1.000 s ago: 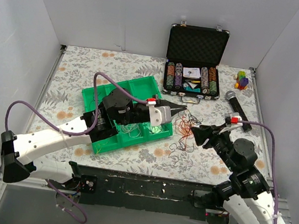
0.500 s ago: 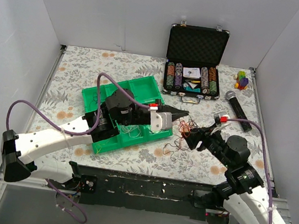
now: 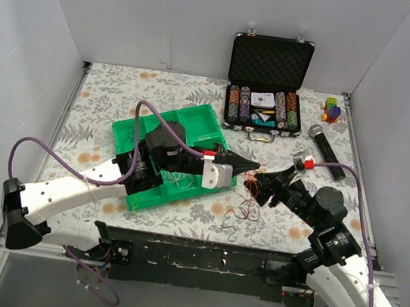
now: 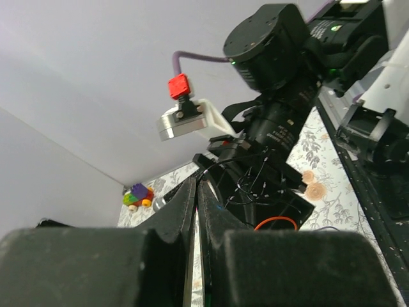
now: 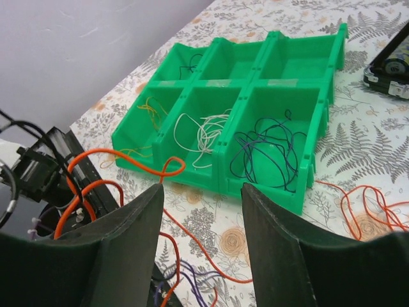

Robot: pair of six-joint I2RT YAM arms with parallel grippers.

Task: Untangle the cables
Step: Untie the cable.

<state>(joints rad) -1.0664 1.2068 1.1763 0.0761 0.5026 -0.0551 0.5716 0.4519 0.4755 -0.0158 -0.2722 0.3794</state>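
The tangled cables (image 3: 248, 198), thin orange, red and dark wires, hang from my left gripper down to the flowered table between the two arms. My left gripper (image 3: 255, 167) is shut, level above the tangle's far edge; in the left wrist view its fingertips (image 4: 197, 182) press together and a thin black wire runs off from them. My right gripper (image 3: 258, 181) is open just right of it, up among the hanging cables. In the right wrist view an orange cable (image 5: 128, 157) loops past the open right gripper (image 5: 201, 211), with purple wires (image 5: 192, 275) below.
A green bin tray (image 3: 197, 126) sits left of the tangle; its bins (image 5: 268, 83) hold white, blue and yellow wires. An open black poker-chip case (image 3: 265, 93), a microphone (image 3: 327, 146) and toy blocks (image 3: 332, 110) stand at the back right.
My left gripper has moved right and a little nearer, still shut. My right gripper has moved left to meet it. The tangle has shifted nearer.
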